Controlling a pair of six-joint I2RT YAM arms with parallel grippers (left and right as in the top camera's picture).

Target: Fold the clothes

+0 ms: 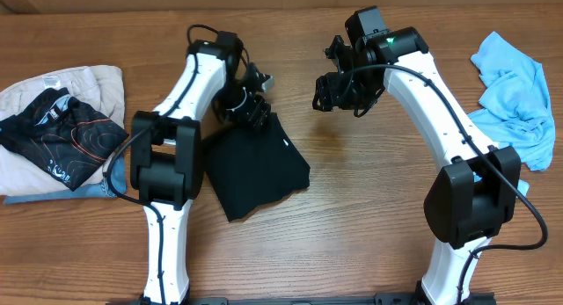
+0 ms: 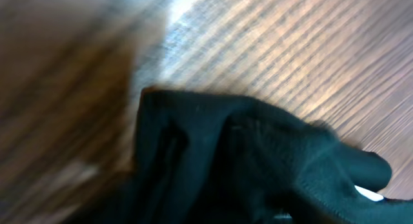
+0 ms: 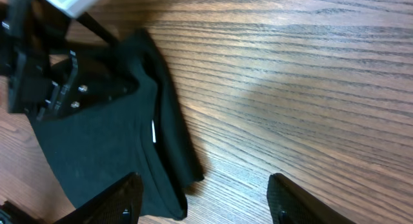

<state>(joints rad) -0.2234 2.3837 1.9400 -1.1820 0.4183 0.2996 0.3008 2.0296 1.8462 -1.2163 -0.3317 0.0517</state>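
A black garment (image 1: 255, 169) lies folded on the wooden table at the centre. My left gripper (image 1: 251, 110) sits at its far edge and is closing on the cloth. The left wrist view is blurred and shows bunched black cloth (image 2: 258, 159) in its lower part, which hides the fingers. My right gripper (image 1: 339, 92) hovers over bare wood to the right of the garment. It is open and empty (image 3: 206, 204). The right wrist view shows the garment's right edge (image 3: 97, 140) and my left gripper (image 3: 45, 88) on it.
A pile at the left edge holds a beige garment (image 1: 75, 85) with a black patterned garment (image 1: 57, 134) on top. A crumpled light blue garment (image 1: 515, 85) lies at the far right. Both arm bases stand near the front edge.
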